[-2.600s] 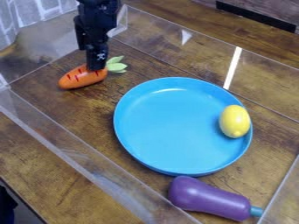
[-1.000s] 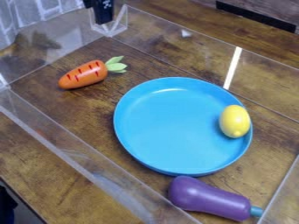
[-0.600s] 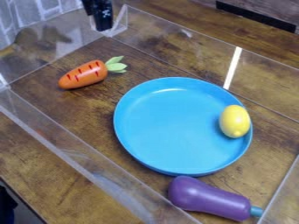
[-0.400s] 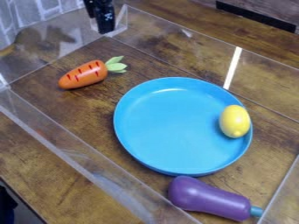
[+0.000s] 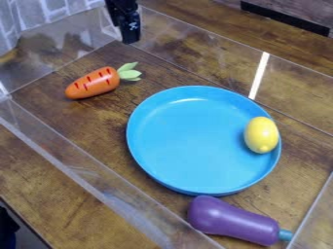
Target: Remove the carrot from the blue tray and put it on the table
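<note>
Your gripper (image 5: 128, 35) hangs at the top of the view, left of centre, over the far part of the table (image 5: 53, 136), pointing steeply down. Its dark fingers stand spread and hold nothing. The carrot (image 5: 96, 82) lies below it in the picture and a little to the left, nearer the camera, clear of the fingertips and apart from them. It rests flat on the wood, its green top pointing up and right. To the carrot's right, apart from it, you see the blue tray (image 5: 182, 136), which carries only a yellow lemon (image 5: 262, 134) near its right rim. A purple eggplant (image 5: 232, 220) lies on the table just past the tray's near edge.
</note>
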